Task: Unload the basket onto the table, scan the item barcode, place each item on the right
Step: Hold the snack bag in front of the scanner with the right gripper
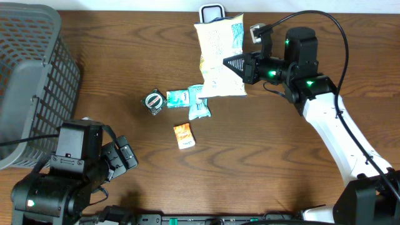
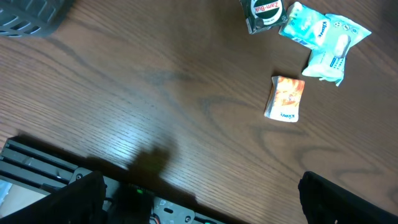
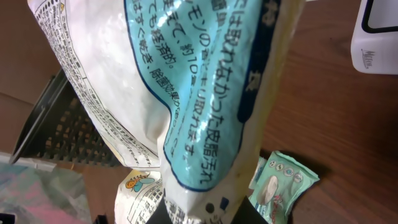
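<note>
Right gripper [image 1: 234,64]: jaws pressed together, pinching the side of the snack bag [image 1: 219,44]. The bag hangs over the far side of the table [image 1: 281,162], its top edge just at the white scanner [image 1: 212,11]. Whether they touch, cannot tell. In the right wrist view the snack bag [image 3: 205,93] fills most of the frame, printed side toward the camera, and a corner of the scanner [image 3: 376,37] shows top right.

Left gripper [image 1: 124,157]: jaws spread wide, holding nothing, raised near the basket [image 1: 28,81].

Step, as I judge it: presenting the bag to the scanner. The next move likely calls for turning or shifting the bag so its barcode faces the scanner window, keeping the pinch firm, since the bag is floppy and may swing.

Waiting on the table: a small square box, teal tissue packs [image 1: 190,101] and an orange packet [image 1: 184,135], all near each other at mid-table.

Hard to make out: no barcode shows in any view. The scanner is mostly covered by the bag or cut off at the frame edge, so its facing is unclear. The right fingertips are hidden behind the bag in the wrist view.
</note>
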Controlling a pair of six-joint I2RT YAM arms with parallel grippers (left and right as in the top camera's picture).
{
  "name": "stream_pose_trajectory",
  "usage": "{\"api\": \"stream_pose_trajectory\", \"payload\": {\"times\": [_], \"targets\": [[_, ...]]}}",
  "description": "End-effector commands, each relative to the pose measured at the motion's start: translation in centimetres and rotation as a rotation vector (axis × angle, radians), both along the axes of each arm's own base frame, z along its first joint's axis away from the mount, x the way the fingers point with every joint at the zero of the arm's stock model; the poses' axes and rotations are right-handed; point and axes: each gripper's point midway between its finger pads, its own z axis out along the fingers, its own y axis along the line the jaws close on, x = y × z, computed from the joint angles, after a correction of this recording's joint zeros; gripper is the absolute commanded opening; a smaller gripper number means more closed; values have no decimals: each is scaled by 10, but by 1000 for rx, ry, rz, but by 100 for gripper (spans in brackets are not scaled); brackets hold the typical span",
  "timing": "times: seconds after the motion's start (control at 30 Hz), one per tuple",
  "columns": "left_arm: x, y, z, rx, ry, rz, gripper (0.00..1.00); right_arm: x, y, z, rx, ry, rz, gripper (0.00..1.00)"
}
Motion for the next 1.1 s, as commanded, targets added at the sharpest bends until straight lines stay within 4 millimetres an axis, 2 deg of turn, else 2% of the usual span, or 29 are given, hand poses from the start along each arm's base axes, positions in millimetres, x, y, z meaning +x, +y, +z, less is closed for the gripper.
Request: {"api": "stream_pose_trajectory", "payload": {"times": [0.0,1.07], "targets": [[-1,1,0,3,2,6,97,-6,3,15,23,-24,20,1],[-1,1,0,4,2,6,98,-4,1,11,3,-25,8,1]]}}
